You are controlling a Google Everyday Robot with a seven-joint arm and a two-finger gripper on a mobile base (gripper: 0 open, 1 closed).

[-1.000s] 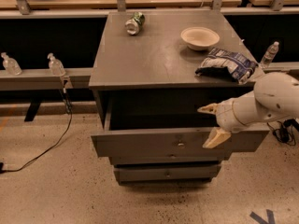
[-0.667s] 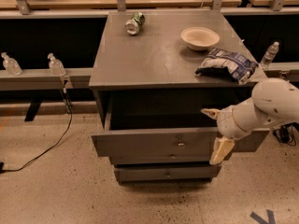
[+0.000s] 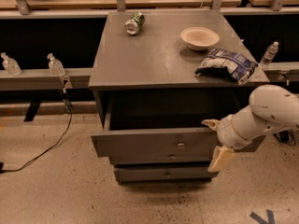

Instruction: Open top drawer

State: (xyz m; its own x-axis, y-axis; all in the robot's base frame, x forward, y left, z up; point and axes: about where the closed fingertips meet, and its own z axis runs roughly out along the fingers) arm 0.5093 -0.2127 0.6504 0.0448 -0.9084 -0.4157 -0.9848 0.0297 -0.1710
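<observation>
The right end of the top drawer (image 3: 154, 143) is covered by the claw (image 3: 209, 145), which is held in front of it with its fingers spread apart. The arm (image 3: 273, 108) behind the claw is cut off by the right edge. The inside of the drawer is lost in shadow under the tabletop (image 3: 154, 55), so nothing in it can be told. Only a thin strip of the middle drawer (image 3: 163, 160) is seen beneath the pulled-out front. The label on the can (image 3: 134, 23) and the print on the bag (image 3: 226, 64) are too blurred to be read. The foot of the bottle (image 3: 269, 54) is hidden behind the tabletop's corner. A blue floor mark (image 3: 261, 216) is cropped by the bottom edge.
</observation>
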